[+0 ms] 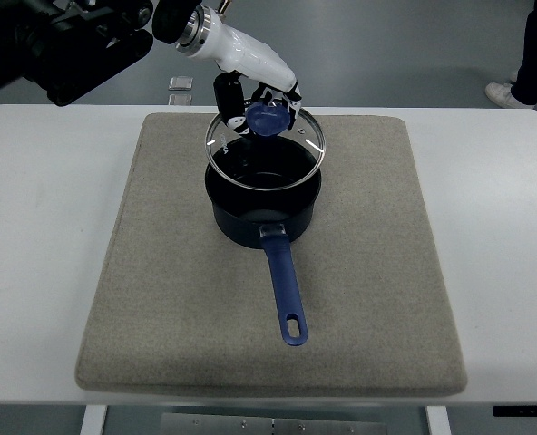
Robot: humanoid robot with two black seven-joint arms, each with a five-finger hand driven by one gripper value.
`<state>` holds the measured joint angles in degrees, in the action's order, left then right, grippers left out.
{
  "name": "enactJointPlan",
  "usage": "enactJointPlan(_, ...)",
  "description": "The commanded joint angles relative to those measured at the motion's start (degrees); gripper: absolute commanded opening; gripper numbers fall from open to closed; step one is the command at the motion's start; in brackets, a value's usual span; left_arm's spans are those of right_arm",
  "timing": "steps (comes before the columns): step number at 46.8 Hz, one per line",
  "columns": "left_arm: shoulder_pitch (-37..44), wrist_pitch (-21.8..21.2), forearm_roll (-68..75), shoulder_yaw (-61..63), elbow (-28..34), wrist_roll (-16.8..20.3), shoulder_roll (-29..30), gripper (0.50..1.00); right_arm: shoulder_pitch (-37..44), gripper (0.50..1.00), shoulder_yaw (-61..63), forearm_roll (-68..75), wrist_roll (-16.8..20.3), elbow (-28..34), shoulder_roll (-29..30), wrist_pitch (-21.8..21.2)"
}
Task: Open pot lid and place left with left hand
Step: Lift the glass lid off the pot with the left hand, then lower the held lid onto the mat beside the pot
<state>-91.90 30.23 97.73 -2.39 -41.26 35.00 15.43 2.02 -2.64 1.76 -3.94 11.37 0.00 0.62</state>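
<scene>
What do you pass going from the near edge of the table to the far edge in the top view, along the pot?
White table → grey felt mat → long blue pot handle → dark blue saucepan → round glass lid with blue knob → left hand gripping the knob.

white forearm (pixel 250 50), silver wrist ring, black-fingered left robot hand (pixel 250 95).

A white table (pixel 42 272) stands on a grey floor (pixel 386 54), evenly lit.
</scene>
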Motion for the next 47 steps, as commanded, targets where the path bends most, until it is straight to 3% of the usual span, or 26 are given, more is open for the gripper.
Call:
enactJointPlan(1, -0.04, 0.01, -0.17, -0.07, 0.13, 0.00, 0.65, 0.500, 0.00, 0.917, 0.00, 0.00, -0.02, 0.05, 0.00, 0.00)
enactJointPlan(16, -0.48, 0.09, -1.84, 0.02, -1.45, 0.00, 8.29, 0.500, 0.00, 0.917, 0.00, 0.00, -0.02, -0.04, 0.00, 0.00)
enactJointPlan(32, -0.04, 0.44, -2.90, 0.54, -8.48, 0.00, 18.84, 0.500, 0.00, 0.917, 0.00, 0.00, 0.07, 0.05, 0.00, 0.00)
enactJointPlan(47, 1.28, 0.62, -2.81, 1.51, -12.09, 0.00, 23.94, 0.500, 0.00, 0.917, 0.00, 0.00, -0.02, 0.05, 0.00, 0.00)
